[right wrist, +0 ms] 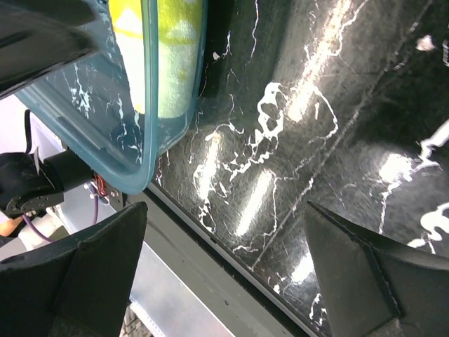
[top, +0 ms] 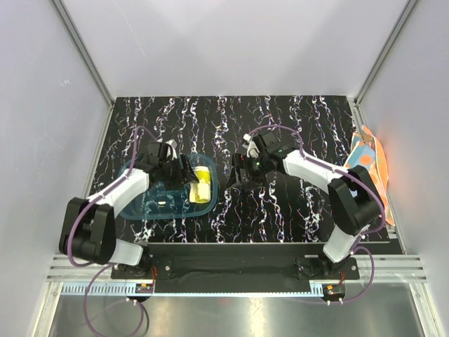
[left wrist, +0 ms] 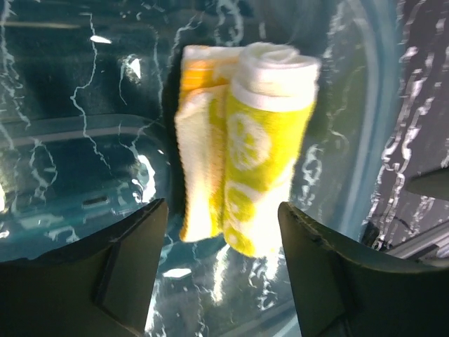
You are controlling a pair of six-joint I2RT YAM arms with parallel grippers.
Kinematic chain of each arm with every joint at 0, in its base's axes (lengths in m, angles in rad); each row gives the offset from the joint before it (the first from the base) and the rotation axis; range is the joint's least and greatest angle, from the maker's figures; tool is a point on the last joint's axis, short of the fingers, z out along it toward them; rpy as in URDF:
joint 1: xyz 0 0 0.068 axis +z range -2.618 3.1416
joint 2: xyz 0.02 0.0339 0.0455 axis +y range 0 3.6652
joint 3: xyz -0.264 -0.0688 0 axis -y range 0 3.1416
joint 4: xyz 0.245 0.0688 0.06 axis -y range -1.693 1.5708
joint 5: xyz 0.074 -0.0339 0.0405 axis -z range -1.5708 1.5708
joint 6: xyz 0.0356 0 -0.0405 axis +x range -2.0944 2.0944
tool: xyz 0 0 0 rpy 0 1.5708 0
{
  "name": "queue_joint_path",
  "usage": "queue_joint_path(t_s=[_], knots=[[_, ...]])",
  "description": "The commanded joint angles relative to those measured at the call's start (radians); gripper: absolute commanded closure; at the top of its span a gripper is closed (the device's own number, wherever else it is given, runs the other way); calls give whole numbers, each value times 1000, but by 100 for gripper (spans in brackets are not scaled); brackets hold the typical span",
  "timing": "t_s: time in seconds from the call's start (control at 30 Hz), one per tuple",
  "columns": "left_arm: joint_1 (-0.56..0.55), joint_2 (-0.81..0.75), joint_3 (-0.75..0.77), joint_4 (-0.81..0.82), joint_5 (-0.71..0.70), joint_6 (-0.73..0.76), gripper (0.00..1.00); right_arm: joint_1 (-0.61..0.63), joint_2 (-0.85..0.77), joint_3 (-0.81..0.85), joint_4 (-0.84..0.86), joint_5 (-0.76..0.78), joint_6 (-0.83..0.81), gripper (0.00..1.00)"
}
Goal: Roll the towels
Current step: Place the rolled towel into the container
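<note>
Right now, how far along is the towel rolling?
Done: a lemon-print roll with its paler loose end flat beside it lies in the blue bin. In hand: nothing. The left hand hovers open over it, and the right hand is open over the table. Left: an orange-and-blue cloth at the table's right edge looks unrolled, probably the next towel.
</note>
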Motion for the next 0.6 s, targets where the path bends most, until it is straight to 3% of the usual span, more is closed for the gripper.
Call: queue_joint_path(t_s=[0.0, 0.17, 0.3, 0.33, 0.4, 0.57], knots=[[2, -90, 86, -82, -20, 29, 27, 28, 39, 60, 45, -18, 29, 0], [5, -188, 152, -217, -33, 73, 24, 59, 108, 119, 68, -30, 56, 11], [26, -261, 174, -290, -48, 126, 23, 94, 188, 188, 84, -35, 76, 35], [34, -273, 174, -302, -48, 135, 23, 102, 200, 198, 84, -33, 79, 47], [63, -308, 168, -333, -43, 162, 23, 117, 235, 229, 91, -39, 90, 59], [115, -363, 143, -356, -16, 192, 23, 146, 298, 286, 93, -46, 104, 74]])
